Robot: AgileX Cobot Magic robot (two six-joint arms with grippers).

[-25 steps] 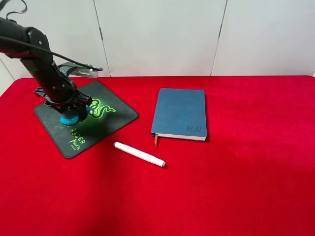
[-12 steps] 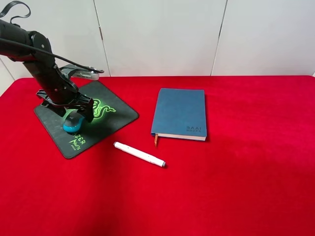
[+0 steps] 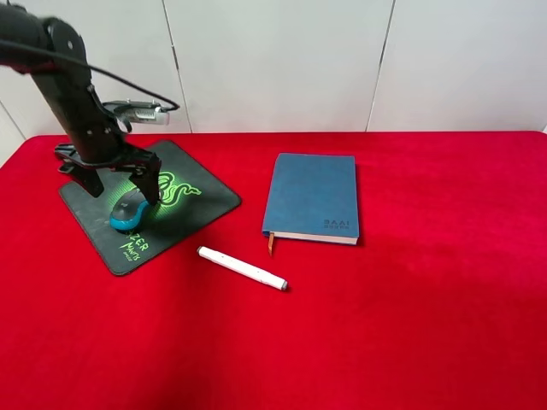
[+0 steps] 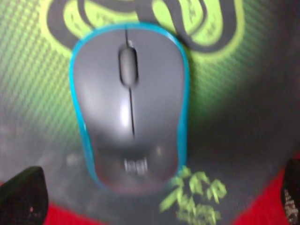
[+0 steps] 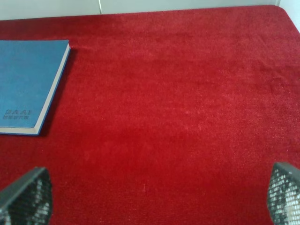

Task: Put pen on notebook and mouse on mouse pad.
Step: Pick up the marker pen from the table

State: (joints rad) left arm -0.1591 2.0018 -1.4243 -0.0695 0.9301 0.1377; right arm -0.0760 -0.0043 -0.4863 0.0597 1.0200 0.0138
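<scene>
The grey mouse [image 3: 128,213] with teal sides lies on the black mouse pad [image 3: 201,198], near the green logo. My left gripper [image 3: 122,186] hangs open just above it, one finger on each side, touching nothing. The left wrist view looks straight down on the mouse [image 4: 129,108] and the mouse pad [image 4: 243,117], with the left gripper [image 4: 157,197] spread wide. The white pen [image 3: 242,268] lies on the red cloth in front of the blue notebook [image 3: 314,196]. My right gripper [image 5: 157,197] is open over bare cloth, with the notebook [image 5: 26,82] off to one side; the exterior view does not show it.
A red cloth [image 3: 427,299] covers the whole table, and a white panelled wall [image 3: 282,60] stands behind it. The left arm's cable loops above the mouse pad's far corner.
My left gripper was shut on the mouse low on the pad. It has let go, opened and risen; the mouse now lies free on the pad.
</scene>
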